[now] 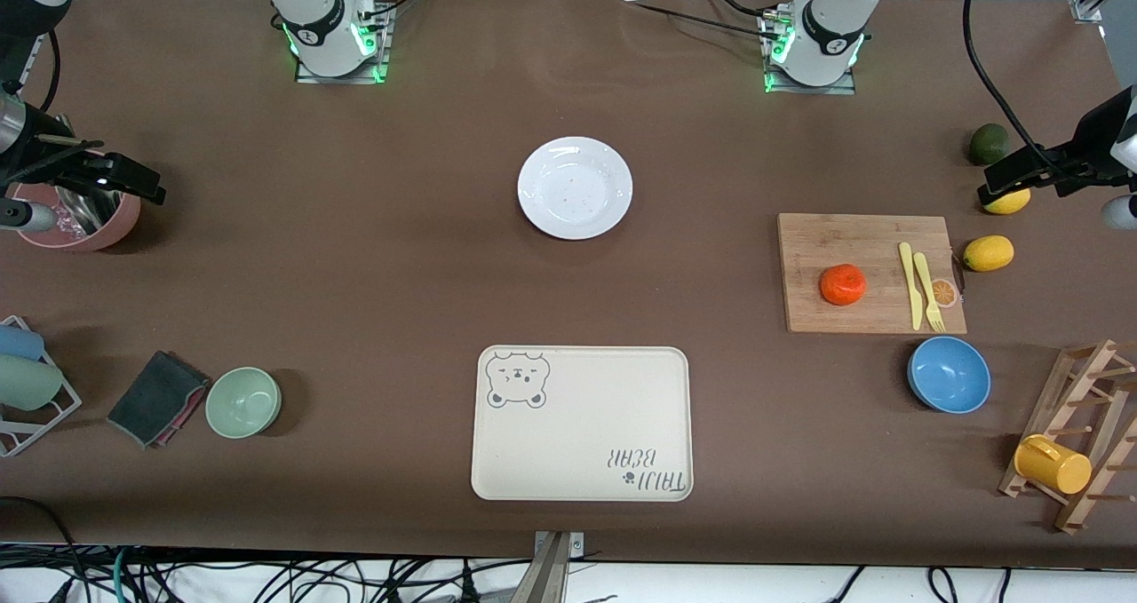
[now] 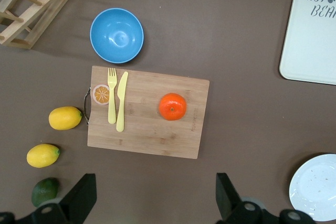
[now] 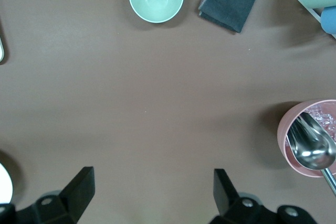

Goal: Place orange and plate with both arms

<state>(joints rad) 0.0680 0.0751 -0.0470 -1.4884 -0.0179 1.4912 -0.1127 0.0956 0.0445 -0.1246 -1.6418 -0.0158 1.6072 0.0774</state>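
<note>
The orange (image 1: 843, 284) sits on a wooden cutting board (image 1: 826, 239) toward the left arm's end of the table; it also shows in the left wrist view (image 2: 172, 106). The white plate (image 1: 575, 187) lies empty mid-table, farther from the front camera than the bear tray; its edge shows in the left wrist view (image 2: 315, 187). My left gripper (image 1: 1021, 174) (image 2: 155, 188) is open and empty, up in the air over the lemons beside the board. My right gripper (image 1: 124, 178) (image 3: 152, 179) is open and empty, over the pink bowl at the right arm's end.
A beige bear tray (image 1: 582, 423) lies near the front edge. A yellow fork and knife (image 1: 919, 283) lie on the board. Nearby are a blue bowl (image 1: 949, 374), two lemons (image 1: 989, 253), an avocado (image 1: 988, 144) and a wooden rack (image 1: 1079, 443). A green bowl (image 1: 243, 401), grey cloth (image 1: 155, 396) and pink bowl (image 1: 84, 221) sit at the right arm's end.
</note>
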